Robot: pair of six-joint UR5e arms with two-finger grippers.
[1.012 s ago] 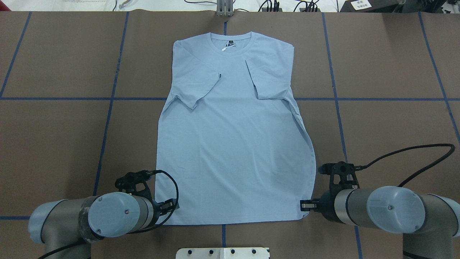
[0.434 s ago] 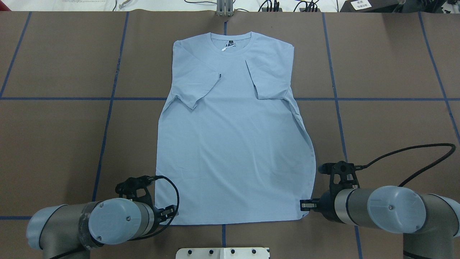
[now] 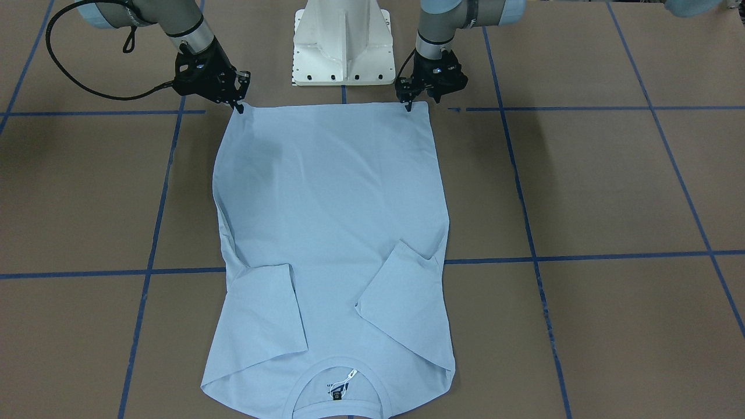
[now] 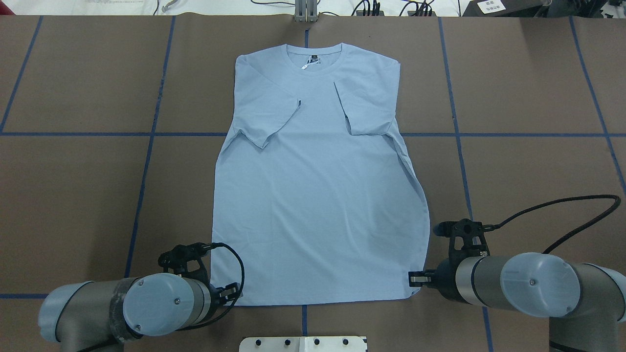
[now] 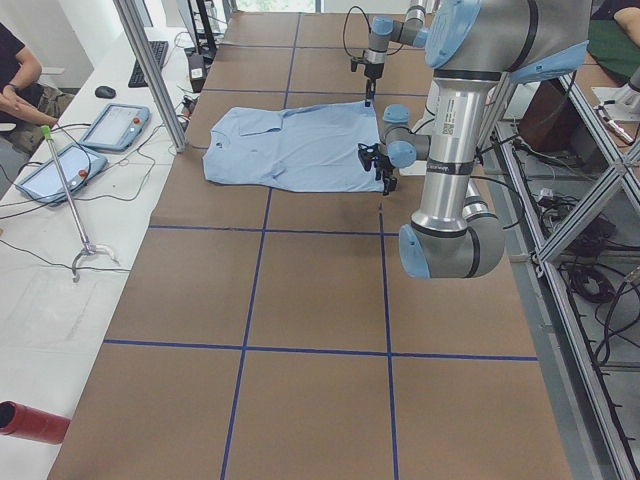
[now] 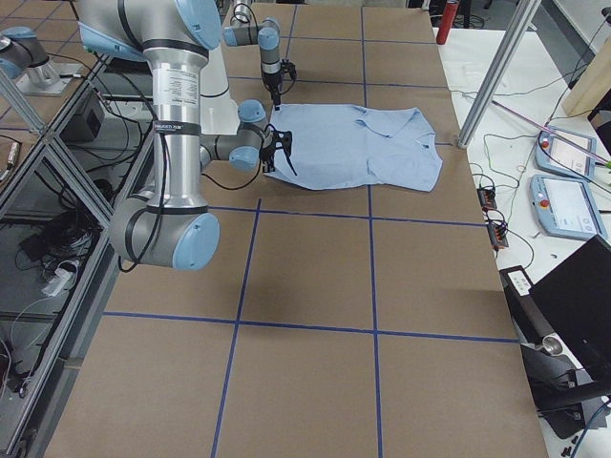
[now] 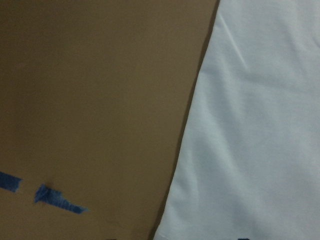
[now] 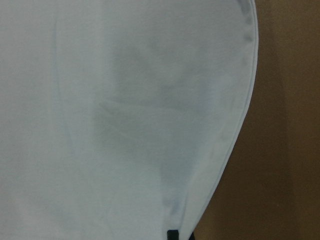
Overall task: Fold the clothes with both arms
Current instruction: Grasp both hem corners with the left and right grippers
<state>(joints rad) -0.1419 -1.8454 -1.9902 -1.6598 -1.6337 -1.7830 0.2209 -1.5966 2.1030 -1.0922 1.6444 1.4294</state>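
Note:
The pale light-blue T-shirt [image 4: 318, 195] lies flat on the table with both sleeves folded in. Its collar and dark neck label [image 4: 313, 59] are at the far end, and the chest print is hidden. My left gripper [image 4: 234, 292] hangs just over the hem's left corner, also shown in the front-facing view [image 3: 407, 106]. My right gripper [image 4: 413, 279] stands at the hem's right corner [image 3: 239, 107]. Both point down with fingers drawn together and hold no cloth. The left wrist view shows the shirt's side edge [image 7: 185, 150], and the right wrist view shows flat cloth [image 8: 125, 125].
The table is brown paper marked with blue tape lines [image 4: 146, 161]. The white pedestal [image 3: 343, 41] stands just behind the hem. Black cables loop beside both grippers [image 4: 562, 205]. Tablets and loose cables lie on a side bench [image 5: 90, 140], and an operator sits there.
My left arm has drawn back toward the robot and lowered its gripper to the hem's left corner. The right arm and the shirt have not moved.

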